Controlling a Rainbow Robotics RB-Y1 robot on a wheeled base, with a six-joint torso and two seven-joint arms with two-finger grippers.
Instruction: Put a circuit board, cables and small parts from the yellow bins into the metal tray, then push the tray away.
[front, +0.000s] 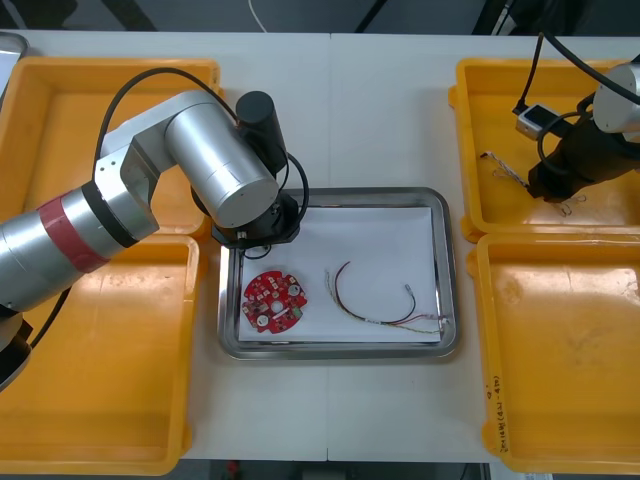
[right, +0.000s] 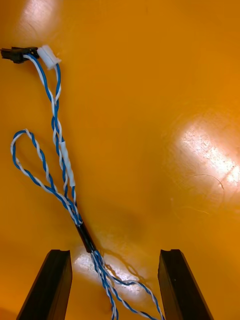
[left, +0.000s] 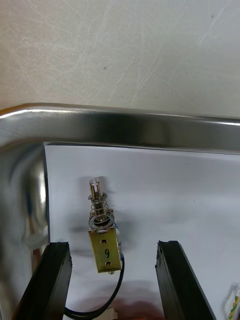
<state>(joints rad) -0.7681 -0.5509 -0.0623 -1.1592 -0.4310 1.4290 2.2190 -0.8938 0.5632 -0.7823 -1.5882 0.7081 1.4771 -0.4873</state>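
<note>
My left gripper (left: 112, 282) is open just above the white inside of the metal tray (left: 125, 124), near its corner. A small metal part (left: 102, 235), brass with a spring and a black lead, lies on the white lining between the fingers, touching neither. In the front view my left arm (front: 215, 165) hangs over the tray's far-left corner (front: 232, 205). A round red circuit board (front: 274, 300) and a red and yellow cable (front: 375, 300) lie in the tray. My right gripper (right: 115, 285) is open low over a twisted blue and white cable (right: 57, 165) that runs between its fingers.
Two yellow bins flank the tray on each side: far left (front: 60, 110), near left (front: 100, 360), far right (front: 530, 90) and near right (front: 560, 360). My right arm (front: 575, 155) reaches into the far right bin, where the cable's end (front: 503, 168) lies.
</note>
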